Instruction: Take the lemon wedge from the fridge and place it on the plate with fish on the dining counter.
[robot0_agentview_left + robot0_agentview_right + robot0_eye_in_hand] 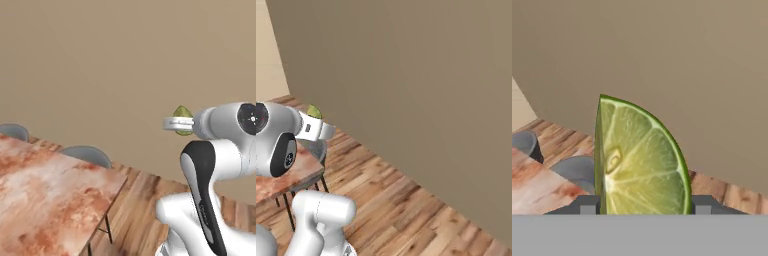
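Plain tan wall ahead, mottled reddish-brown marble dining counter (45,195) down left. The two-finger gripper (176,123) clamps the yellow-green lemon wedge (639,160), held high, likely for carrying toward the plate

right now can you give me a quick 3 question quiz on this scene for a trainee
1. True or false: the lemon wedge is clamped between the fingers.
2. What lies at the lower left of the left base view? A) dining counter B) fridge C) sink
3. Fill in: the floor is made of ____ planks.

Key: 1 true. 2 A, the dining counter. 3 wooden.
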